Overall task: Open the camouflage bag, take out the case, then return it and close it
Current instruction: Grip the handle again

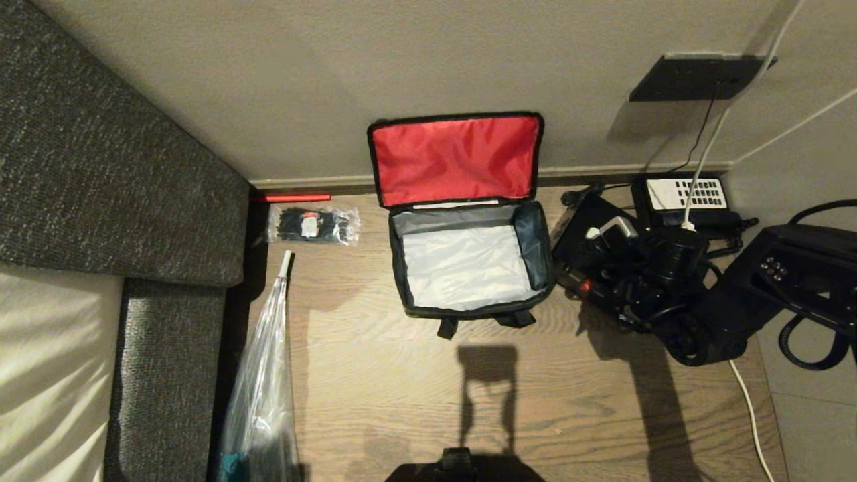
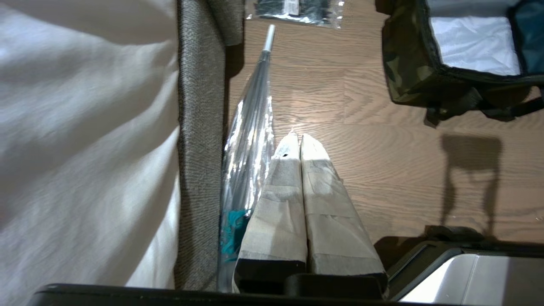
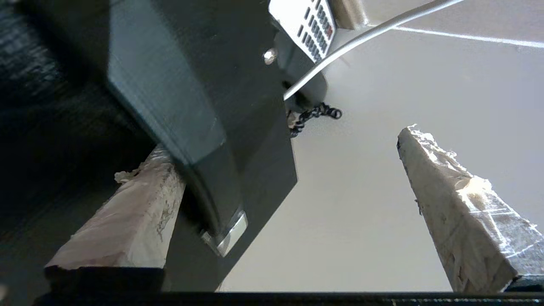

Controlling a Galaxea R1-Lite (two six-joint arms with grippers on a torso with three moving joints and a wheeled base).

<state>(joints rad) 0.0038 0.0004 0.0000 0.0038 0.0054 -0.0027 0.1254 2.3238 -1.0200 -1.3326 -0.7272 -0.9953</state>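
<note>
Camouflage bag lies open on wooden floor.

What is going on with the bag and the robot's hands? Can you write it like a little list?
camouflage bag: on the floor, lid open, red lining up, nothing inside
case: out of the bag, on the floor to its right
right gripper: open, one finger on each side of the case handle
left gripper: shut, parked above the floor
</note>
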